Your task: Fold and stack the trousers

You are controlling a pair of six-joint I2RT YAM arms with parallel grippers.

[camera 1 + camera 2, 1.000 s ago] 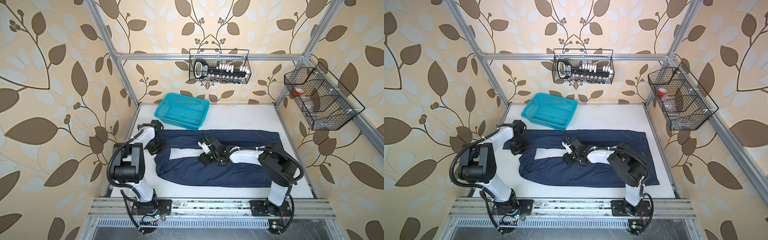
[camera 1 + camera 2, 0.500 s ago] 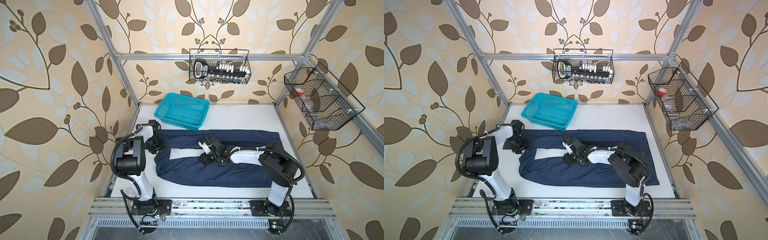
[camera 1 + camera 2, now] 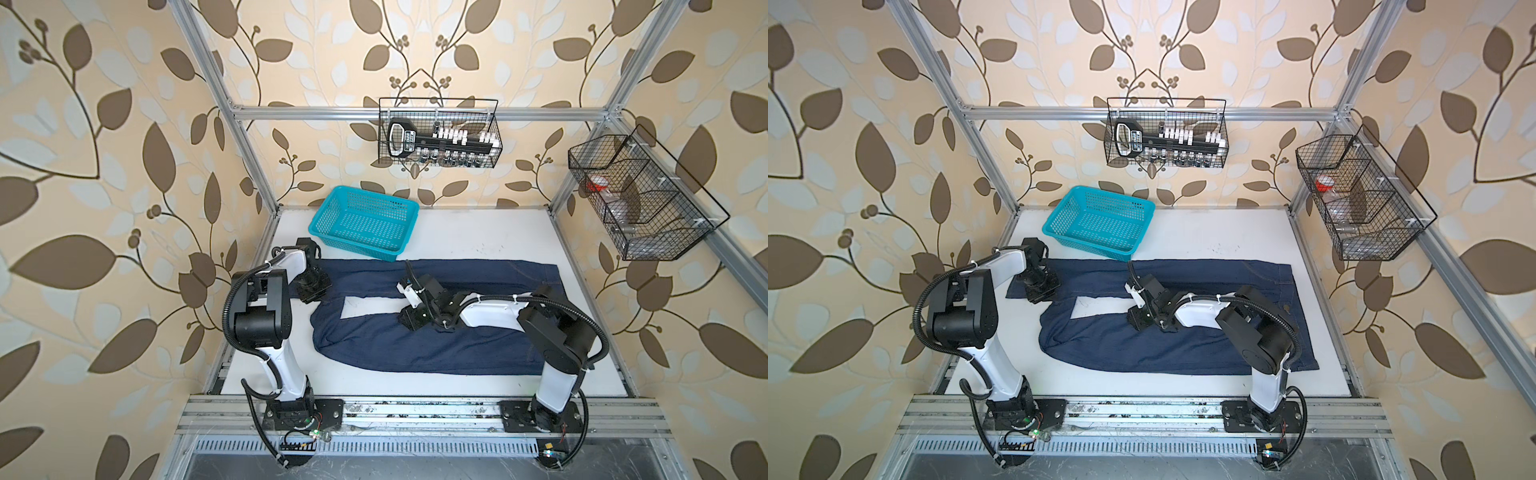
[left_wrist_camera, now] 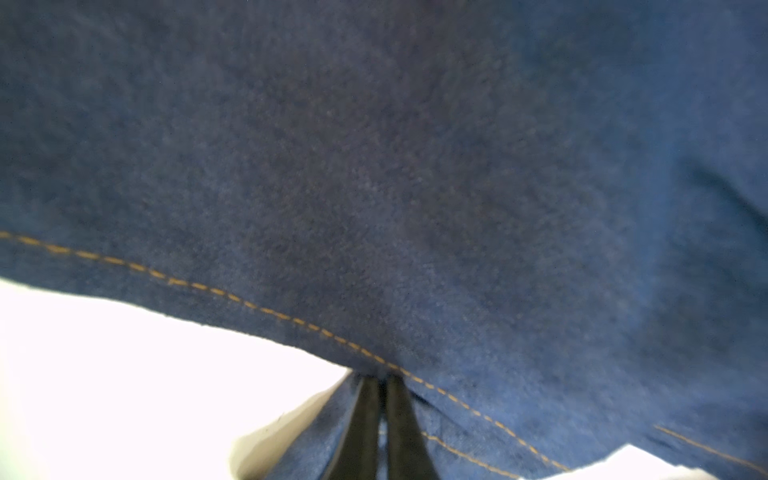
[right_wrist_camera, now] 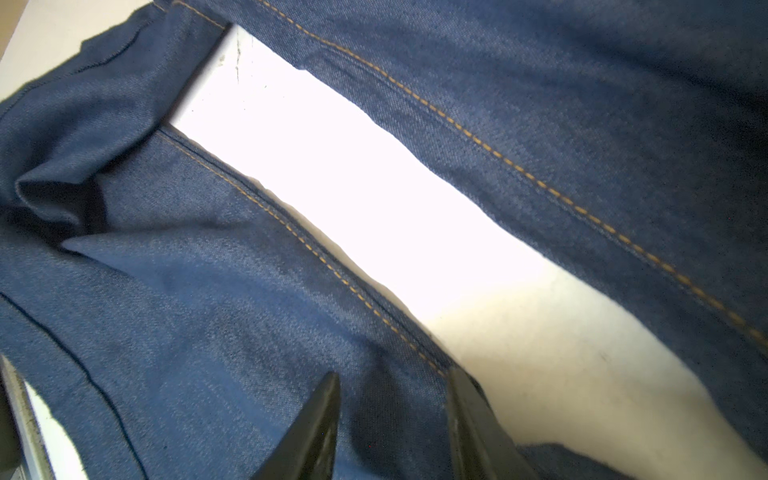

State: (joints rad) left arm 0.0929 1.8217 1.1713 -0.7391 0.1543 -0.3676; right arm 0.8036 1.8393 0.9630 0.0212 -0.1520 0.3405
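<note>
The dark navy trousers point(image 3: 436, 345) point(image 3: 1163, 349) lie flat across the white table in both top views, waistband to the right and legs to the left with a strip of bare table between them. My left gripper point(image 3: 313, 291) point(image 4: 381, 378) sits at the far leg's left end, shut on the stitched edge of the denim. My right gripper point(image 3: 409, 322) point(image 5: 392, 374) rests low on the near leg beside the gap. Its jaws stand apart on the fabric, and one fingertip point(image 5: 455, 376) touches the orange-stitched seam.
A teal plastic basket point(image 3: 365, 224) stands at the back left of the table point(image 3: 478, 232), just beyond the far leg. One wire rack point(image 3: 438, 139) hangs on the back wall and another wire rack point(image 3: 640, 199) on the right frame.
My left gripper is still shut on the far leg's edge, and that arm's elbow has swung a little. The right arm and the trousers lie as before.
</note>
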